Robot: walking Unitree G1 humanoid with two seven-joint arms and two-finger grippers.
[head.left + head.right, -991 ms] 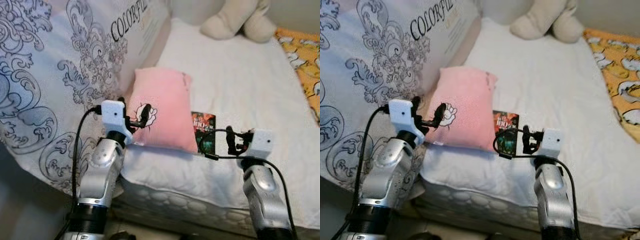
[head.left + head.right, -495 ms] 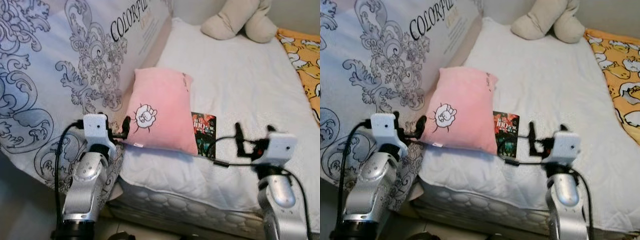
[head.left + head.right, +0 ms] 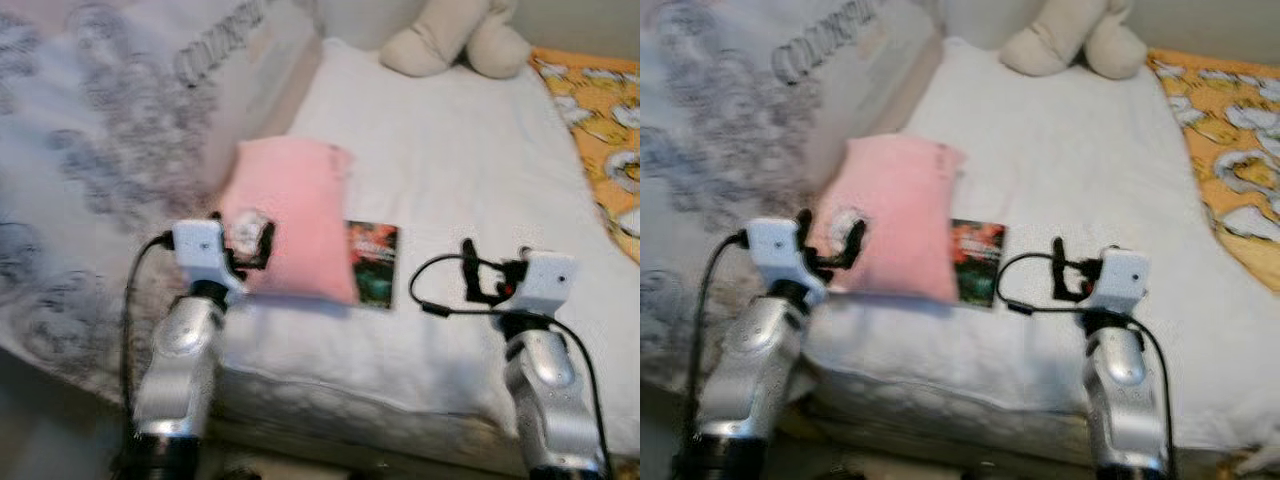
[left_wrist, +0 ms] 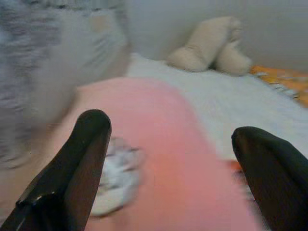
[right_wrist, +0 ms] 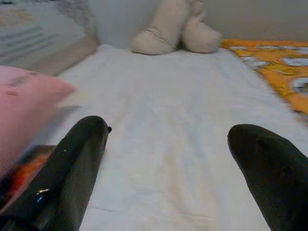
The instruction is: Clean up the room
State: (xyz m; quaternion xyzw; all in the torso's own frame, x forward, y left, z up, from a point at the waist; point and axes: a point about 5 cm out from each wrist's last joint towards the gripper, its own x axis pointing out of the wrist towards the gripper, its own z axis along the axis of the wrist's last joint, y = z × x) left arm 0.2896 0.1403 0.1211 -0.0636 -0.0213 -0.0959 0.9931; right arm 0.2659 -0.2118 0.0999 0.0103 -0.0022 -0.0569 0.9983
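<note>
A soft pink square pillow (image 3: 292, 232) with a small white drawing near its lower corner lay on the white quilted bed (image 3: 470, 180), close to the bed's left side and near its front edge. Tucked partly under the pillow's right edge was a thin dark booklet with a red and green cover (image 3: 373, 263), flat on the sheet. At the far end of the bed sat a beige plush toy (image 3: 456, 38), and an orange patterned blanket (image 3: 600, 130) ran along the bed's right side. To the left rose a large white cover with grey scrollwork and dark lettering (image 3: 100, 150), blurred in the head views.

The left tool (image 3: 248, 245) hovered at the pillow's lower left corner, its two black fingers (image 4: 79, 163) spread apart with the pillow between and beyond them; whether they touched the fabric could not be told. The right tool (image 3: 493, 275) was raised over the bare sheet to the right of the booklet, well apart from it, its fingers (image 5: 72, 168) also spread wide and holding nothing.
</note>
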